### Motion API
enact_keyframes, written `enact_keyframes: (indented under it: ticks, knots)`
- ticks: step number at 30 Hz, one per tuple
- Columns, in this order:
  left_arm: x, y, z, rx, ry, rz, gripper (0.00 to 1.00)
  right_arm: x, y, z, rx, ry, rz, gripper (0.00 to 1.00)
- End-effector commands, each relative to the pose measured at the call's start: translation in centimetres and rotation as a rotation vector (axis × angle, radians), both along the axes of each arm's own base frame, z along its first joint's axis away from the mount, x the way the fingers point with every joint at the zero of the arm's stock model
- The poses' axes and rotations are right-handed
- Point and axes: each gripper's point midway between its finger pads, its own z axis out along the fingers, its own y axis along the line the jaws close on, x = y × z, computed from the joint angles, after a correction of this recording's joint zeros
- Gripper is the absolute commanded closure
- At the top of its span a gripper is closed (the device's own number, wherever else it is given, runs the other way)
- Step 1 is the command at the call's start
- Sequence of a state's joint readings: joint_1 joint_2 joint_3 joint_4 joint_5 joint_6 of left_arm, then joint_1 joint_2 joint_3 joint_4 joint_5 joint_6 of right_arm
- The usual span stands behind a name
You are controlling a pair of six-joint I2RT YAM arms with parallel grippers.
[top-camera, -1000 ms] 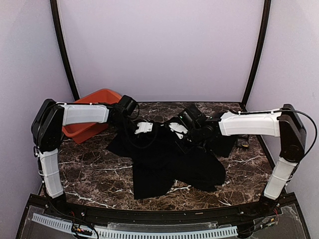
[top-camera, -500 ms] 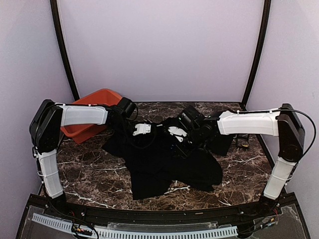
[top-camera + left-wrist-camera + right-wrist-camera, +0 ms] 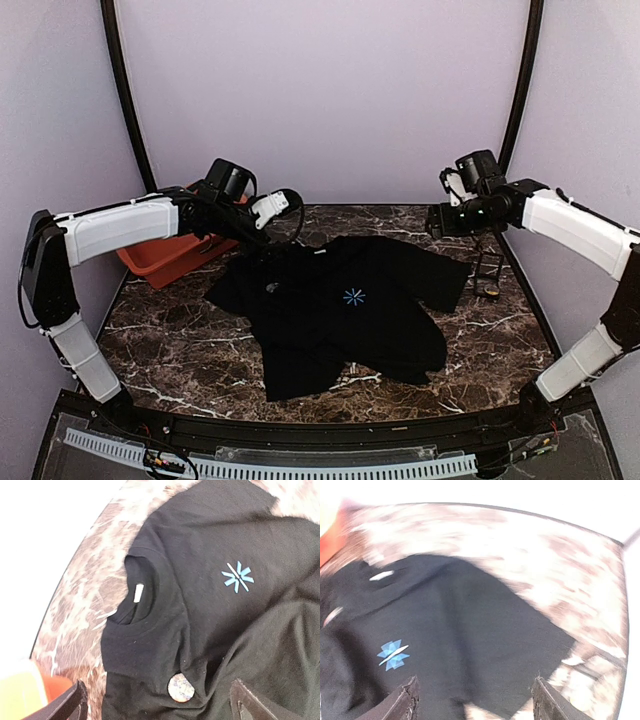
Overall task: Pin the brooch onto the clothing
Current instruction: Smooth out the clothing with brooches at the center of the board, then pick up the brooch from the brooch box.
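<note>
both arms have lifted off the black t-shirt [image 3: 340, 320]; left gripper [image 3: 160, 703] and right gripper [image 3: 475, 700] gape wide, empty. brooch [image 3: 180, 687] lies on cloth near the collar [image 3: 137, 592]. probably light, rigid: grasp its rim; fabric limp.

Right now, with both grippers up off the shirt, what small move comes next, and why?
Probably ease the open, empty left gripper down for a closer look: the brooch lies on the T-shirt, but whether it's actually pinned can't be told from here.
</note>
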State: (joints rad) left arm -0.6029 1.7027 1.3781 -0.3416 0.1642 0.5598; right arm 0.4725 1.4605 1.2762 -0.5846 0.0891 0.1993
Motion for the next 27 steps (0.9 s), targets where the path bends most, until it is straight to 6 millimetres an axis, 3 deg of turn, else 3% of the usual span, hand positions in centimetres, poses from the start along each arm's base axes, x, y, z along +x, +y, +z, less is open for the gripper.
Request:
enact_keyframes:
  ticks: [1, 7, 9, 15, 27]
  knots:
    - [-1.9, 0.6, -0.6, -0.025, 0.145, 0.171, 0.01, 0.5, -8.3, -5.1, -0.080, 0.139, -0.371, 0.25]
    - [-4.4, -0.9, -1.3, 0.032, 0.144, 0.119, 0.01, -0.3, -13.4, -9.9, -0.118, 0.247, -0.588, 0.22]
    - [-4.8, -1.1, -2.2, 0.029, 0.148, 0.100, 0.01, -0.6, -15.0, -11.2, -0.131, 0.267, -0.654, 0.14]
    - [-5.2, -1.8, -2.5, -0.013, 0.185, 0.098, 0.01, -1.2, -19.2, -15.0, -0.066, 0.368, -0.805, 0.14]
    - [-5.5, -1.8, -2.3, -0.029, 0.197, 0.108, 0.01, 0.0, -22.2, -18.3, -0.067, 0.416, -0.871, 0.18]
